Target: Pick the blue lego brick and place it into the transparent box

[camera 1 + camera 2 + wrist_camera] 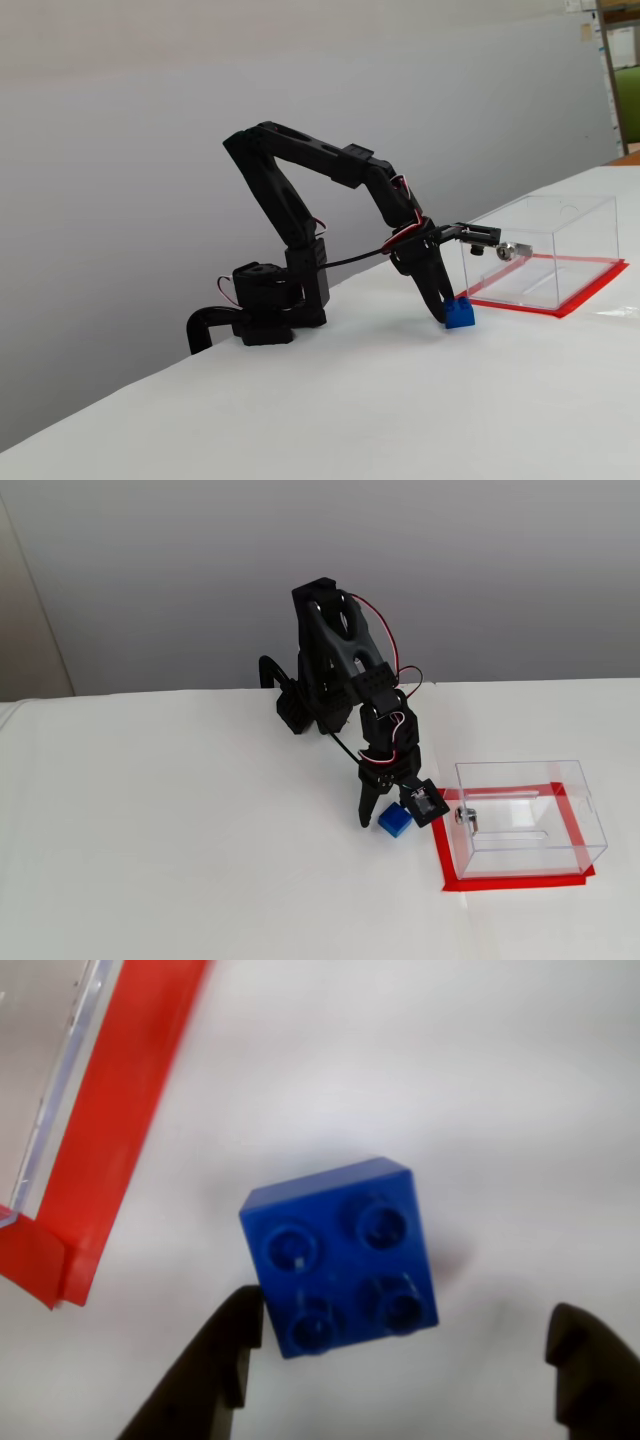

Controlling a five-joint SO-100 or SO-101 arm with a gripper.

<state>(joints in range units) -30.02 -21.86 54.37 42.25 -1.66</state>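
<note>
Blue lego brick [340, 1256] between spread end effector [405, 1360] fingers

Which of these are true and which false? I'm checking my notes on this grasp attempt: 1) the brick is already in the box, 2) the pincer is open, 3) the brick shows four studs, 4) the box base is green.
1) The blue lego brick is already in the transparent box. False: it sits on the white table, just outside the box.
2) The pincer is open. True: in the wrist view its jaws stand wide apart, one at the brick's corner, the other well clear.
3) The brick shows four studs on top. True.
4) The box base is green. False: the red base is plain in every view.
</note>
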